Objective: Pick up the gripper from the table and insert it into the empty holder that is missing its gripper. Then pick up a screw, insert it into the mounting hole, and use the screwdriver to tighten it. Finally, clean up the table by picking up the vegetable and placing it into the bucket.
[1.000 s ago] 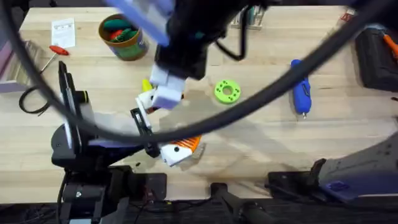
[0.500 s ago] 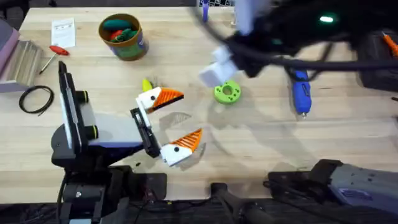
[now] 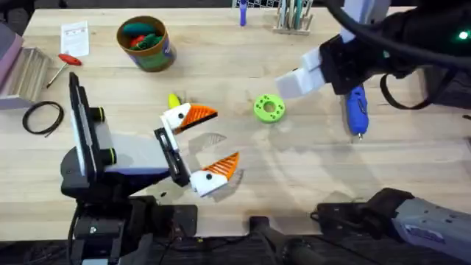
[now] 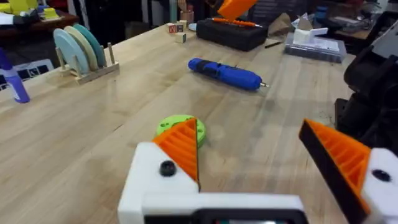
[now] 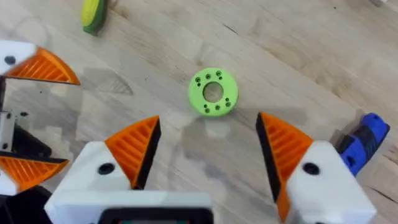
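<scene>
My left gripper (image 3: 210, 143) rests open near the table's front. Each of its white holders carries an orange wedge-shaped gripper finger, the far one (image 3: 200, 114) and the near one (image 3: 224, 167). My right gripper (image 3: 291, 82) hovers open and empty, right of the bright green disc (image 3: 269, 108) and left of the blue screwdriver (image 3: 356, 107). In the right wrist view the green disc (image 5: 212, 92) lies beyond its orange fingertips (image 5: 134, 149), with the screwdriver (image 5: 364, 140) off to one side. The yellow vegetable (image 3: 174, 100) lies just behind my left gripper. The bucket (image 3: 146, 44) stands at the back left. A loose screw is out of view.
A red-handled screwdriver (image 3: 65, 62) and a paper slip (image 3: 74, 38) lie at the far left. A black cable loop (image 3: 42, 116) lies left of the left arm. A rack of plates (image 4: 78, 50) and a black case (image 4: 233, 31) stand along the back.
The right arm has swung away from over my left gripper's far finger, rightward and back, to beside the screwdriver. The left arm has stayed put.
</scene>
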`<state>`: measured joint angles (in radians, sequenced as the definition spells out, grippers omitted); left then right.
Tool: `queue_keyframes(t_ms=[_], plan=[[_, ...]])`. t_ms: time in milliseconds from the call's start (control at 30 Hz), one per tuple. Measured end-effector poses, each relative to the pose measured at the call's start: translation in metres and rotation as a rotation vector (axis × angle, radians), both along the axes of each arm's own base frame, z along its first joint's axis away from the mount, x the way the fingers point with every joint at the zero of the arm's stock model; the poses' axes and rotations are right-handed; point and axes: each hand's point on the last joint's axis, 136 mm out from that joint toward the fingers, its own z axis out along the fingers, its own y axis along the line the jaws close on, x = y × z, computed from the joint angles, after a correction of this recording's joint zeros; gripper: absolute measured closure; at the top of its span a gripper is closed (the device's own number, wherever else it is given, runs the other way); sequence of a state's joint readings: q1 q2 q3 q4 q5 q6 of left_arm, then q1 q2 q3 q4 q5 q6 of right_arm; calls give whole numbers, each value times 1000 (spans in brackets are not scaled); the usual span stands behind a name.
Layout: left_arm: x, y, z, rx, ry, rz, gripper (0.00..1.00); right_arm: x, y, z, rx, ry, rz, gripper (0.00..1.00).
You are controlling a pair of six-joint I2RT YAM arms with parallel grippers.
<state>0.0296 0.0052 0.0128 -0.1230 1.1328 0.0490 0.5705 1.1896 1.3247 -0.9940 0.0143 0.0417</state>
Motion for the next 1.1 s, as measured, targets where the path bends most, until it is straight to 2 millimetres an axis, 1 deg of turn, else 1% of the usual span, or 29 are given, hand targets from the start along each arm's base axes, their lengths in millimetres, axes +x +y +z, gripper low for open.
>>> queue_keyframes(t_ms=[300,467,767,800,867,933,967,1000,1100], plan=[[0,0,0,0,0,0,14,8,4,1,15,-14,-8,71],[0,0,0,0,0,0,14,10,6,-4,7,0,-10,72],[0,0,0,0,0,0,10,9,3,-9,-7,22,-15,72],[0,0,0,-1,2,0,127,8,2,-10,-10,26,-17,72],[0,0,0,0,1,0,447,7,0,-11,-14,36,-25,72],[0,0,0,0,0,0,742,8,-4,-12,-11,48,-49,74],[0,0,0,0,0,0,913,9,-7,-13,-7,54,-70,74],[0,0,0,1,-3,0,976,11,-11,-13,-2,58,-90,74],[0,0,0,2,-3,0,993,18,-24,-13,14,69,-168,73]])
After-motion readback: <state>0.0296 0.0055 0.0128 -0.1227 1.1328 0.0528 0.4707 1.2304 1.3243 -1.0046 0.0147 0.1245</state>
